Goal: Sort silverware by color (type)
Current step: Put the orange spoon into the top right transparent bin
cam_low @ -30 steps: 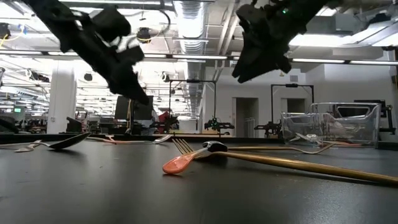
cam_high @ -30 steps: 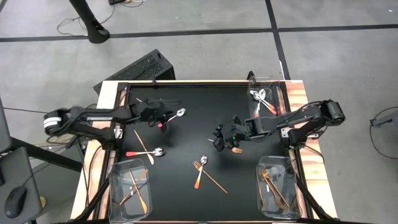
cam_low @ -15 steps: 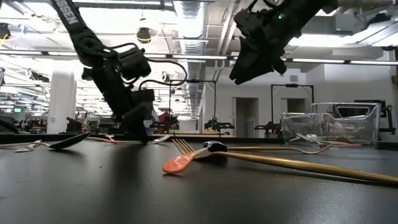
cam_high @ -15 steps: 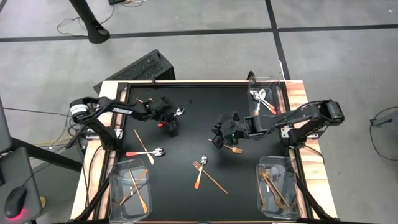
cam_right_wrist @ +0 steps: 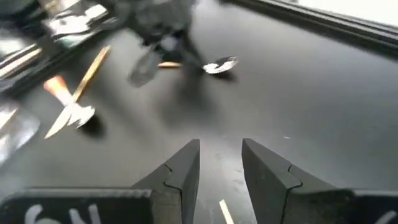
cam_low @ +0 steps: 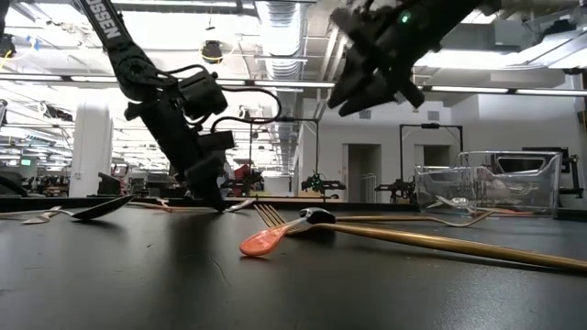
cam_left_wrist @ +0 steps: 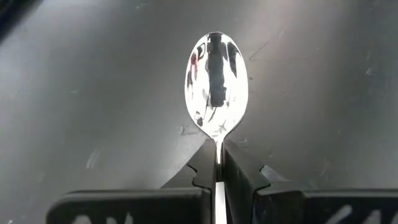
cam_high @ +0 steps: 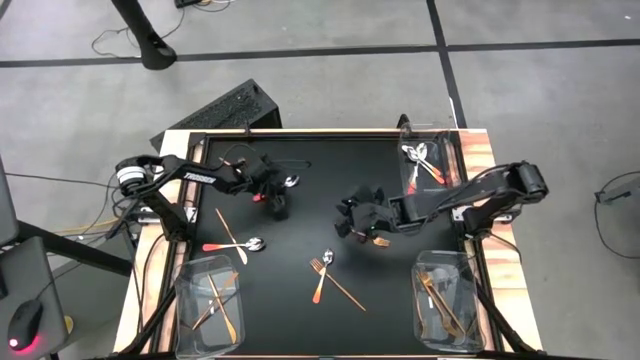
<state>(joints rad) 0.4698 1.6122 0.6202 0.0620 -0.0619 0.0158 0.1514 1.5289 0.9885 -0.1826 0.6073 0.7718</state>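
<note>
1. Black matting covers the table (cam_high: 300, 150), which has a wooden rim and stands on a grey floor crossed by dark tape lines; a black box stands just off its far-left corner.
2. At the near-left corner, a clear bin (cam_high: 210, 318) holds copper pieces.
3. On the mat just beyond it lie a red-handled spoon (cam_high: 232, 245) and a gold stick (cam_high: 231, 235), crossing each other.
4. Over the left-centre of the mat, the left gripper (cam_high: 275, 203) is down at the surface, its fingers (cam_left_wrist: 205, 171) pinched tight on the neck of a silver spoon (cam_left_wrist: 216, 85); the bowl lies on the mat just ahead of the fingertips.
5. Near the middle front lie a long gold fork and a small red-handled spoon, crossing each other.
6. Right of centre, the right gripper (cam_high: 352, 217) hangs above the mat; its fingers (cam_right_wrist: 186, 163) stand a narrow gap apart, holding nothing.
7. Just beside it, a small copper piece (cam_high: 381, 241) rests on the mat.
8. At the far-right corner, a clear bin (cam_high: 432, 160) holds silver pieces with red handles.
9. At the near-right corner, another clear bin (cam_high: 445, 310) holds copper cutlery.
</note>
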